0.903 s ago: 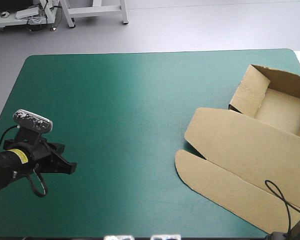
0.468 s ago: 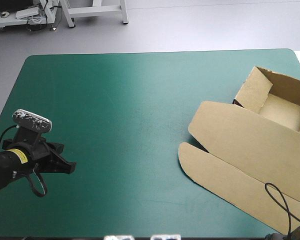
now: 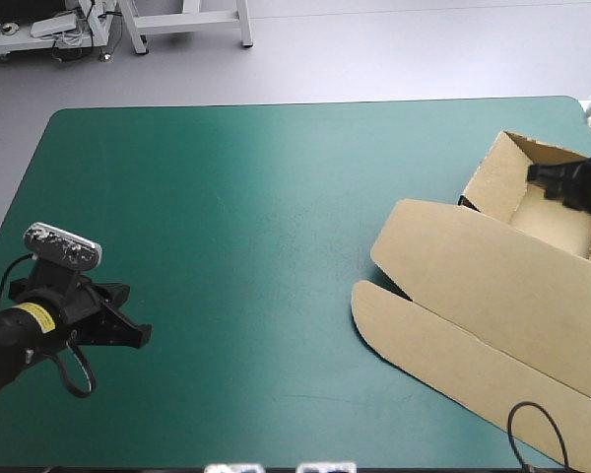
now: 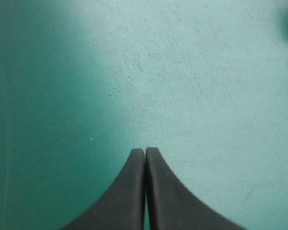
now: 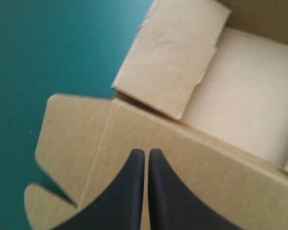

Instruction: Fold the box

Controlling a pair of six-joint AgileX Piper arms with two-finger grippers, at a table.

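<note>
My right hand (image 3: 538, 175) has just swung in from the tabletop's (image 3: 227, 197) right edge. A moment earlier almost none of it showed from above; now it hangs over the open tray (image 3: 557, 229) of the box (image 3: 443, 325). The box itself has not moved since just before. It sits at the right side of the tabletop, walls up, with its lid (image 3: 492, 286) lying flat toward the near edge. I take this to mean the tray is formed and I am coming back to press or tuck something, perhaps an inner wall, though I cannot be sure which.

From above my right hand is only a dark shape, and I can't read its fingers there. My right wrist view settles that: the two black fingers meet in one point with nothing between them, poised over the board just beside the tray's opening. It also shows the side wall (image 5: 173, 62), its edge ragged.

Only the high view shows most of the flat lid and my left hand (image 3: 143, 335) far off near the left edge. The left wrist view shows that hand's fingers pressed together over bare teal-green cover (image 4: 182, 72).
</note>
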